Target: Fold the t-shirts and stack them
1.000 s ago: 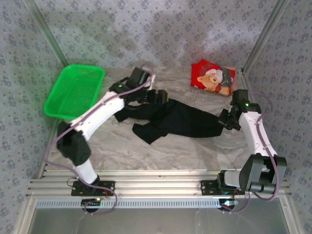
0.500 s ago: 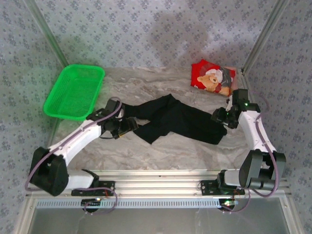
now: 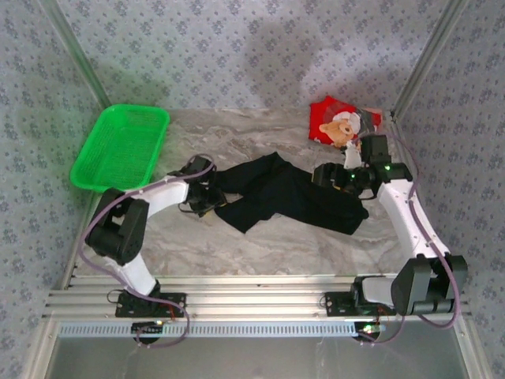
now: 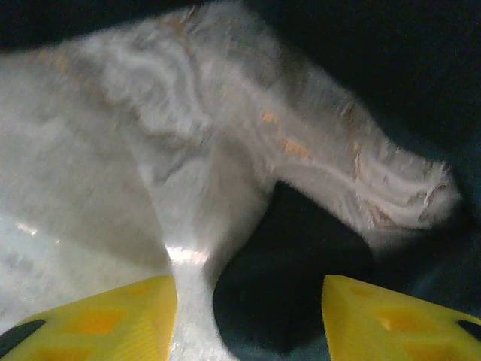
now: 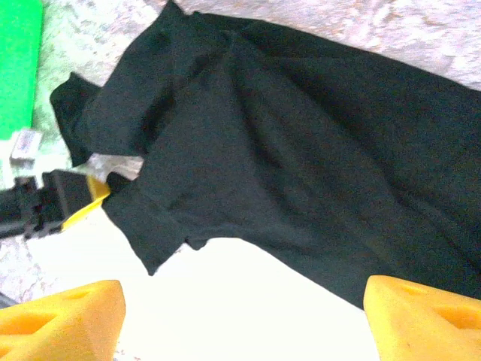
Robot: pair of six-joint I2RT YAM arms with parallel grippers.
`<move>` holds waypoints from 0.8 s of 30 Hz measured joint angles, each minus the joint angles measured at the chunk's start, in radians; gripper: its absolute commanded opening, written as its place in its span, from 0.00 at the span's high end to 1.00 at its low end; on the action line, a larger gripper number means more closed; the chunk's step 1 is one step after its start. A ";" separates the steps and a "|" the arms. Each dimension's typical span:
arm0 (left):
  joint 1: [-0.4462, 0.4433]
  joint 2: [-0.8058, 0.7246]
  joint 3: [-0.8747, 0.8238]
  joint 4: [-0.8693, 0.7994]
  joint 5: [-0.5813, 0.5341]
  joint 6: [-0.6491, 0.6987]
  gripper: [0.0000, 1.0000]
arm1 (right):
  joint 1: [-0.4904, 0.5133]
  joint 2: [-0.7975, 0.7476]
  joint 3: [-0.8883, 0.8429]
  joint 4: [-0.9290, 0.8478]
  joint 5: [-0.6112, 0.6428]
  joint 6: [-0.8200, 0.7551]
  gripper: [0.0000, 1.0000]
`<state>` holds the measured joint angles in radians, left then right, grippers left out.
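1. The left arm lies low over the worktop [image 3: 268, 245], elbow folded back near its base and forearm pointing right. The left hand [image 3: 207, 199] sits at the left end of the black t-shirt [image 3: 296, 196].
2. In the left wrist view its yellow fingers [image 4: 113, 320] stand apart. A rounded fold of black cloth lies between them, with a strip of worktop showing beside one finger, so the hand is open and not clamping.
3. The right arm rises from its base and bends left. The right hand [image 3: 322, 174] hovers over the right half of the black t-shirt.
4. Its fingers [image 5: 60, 316] are spread wide with nothing between them.
5. The black t-shirt lies rumpled and stretched lengthwise across the middle of the worktop, with one sleeve poking toward the near edge.
6. The red t-shirt [image 3: 335, 122] is a compact folded packet at the far right, bear print facing up, apart from the black one.
7. The green basket [image 3: 118, 146] sits at the far left, tilted against the wall, its mesh floor in plain sight all over.
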<state>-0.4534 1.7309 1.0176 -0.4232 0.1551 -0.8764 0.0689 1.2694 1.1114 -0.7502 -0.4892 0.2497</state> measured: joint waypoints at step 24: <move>-0.079 0.005 0.066 0.029 0.084 -0.008 0.99 | -0.002 -0.032 0.000 -0.036 0.014 -0.017 0.12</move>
<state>-0.5323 1.7363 1.0840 -0.3939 0.2394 -0.8841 0.0669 1.2369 1.1114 -0.7860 -0.4751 0.2325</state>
